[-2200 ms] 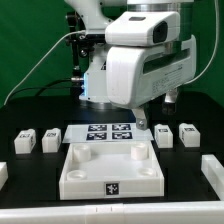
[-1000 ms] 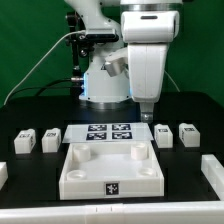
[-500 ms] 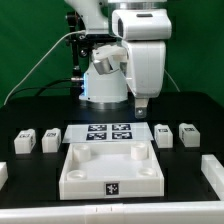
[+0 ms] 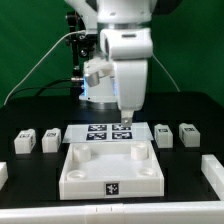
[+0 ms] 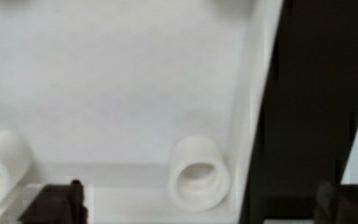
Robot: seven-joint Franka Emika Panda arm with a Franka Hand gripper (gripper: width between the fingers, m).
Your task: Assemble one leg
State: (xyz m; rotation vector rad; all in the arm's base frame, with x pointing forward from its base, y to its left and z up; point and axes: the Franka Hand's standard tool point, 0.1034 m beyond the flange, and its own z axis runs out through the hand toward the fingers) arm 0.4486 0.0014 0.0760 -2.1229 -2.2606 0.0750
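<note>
The arm (image 4: 129, 48) hangs vertical, its hand (image 4: 126, 117) pointing straight down with fingers (image 5: 59, 204) spread wide apart.

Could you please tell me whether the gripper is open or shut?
Open: the gripper has its fingers wide apart in the wrist view, the tray and black table top showing between them.

Arm (image 4: 128, 45): showing white, boxy shells, with black joints sitting higher up.
Fingers (image 5: 57, 203): looking black and blocky.
Cable (image 4: 40, 57): trailing thin and black off the arm.
</note>
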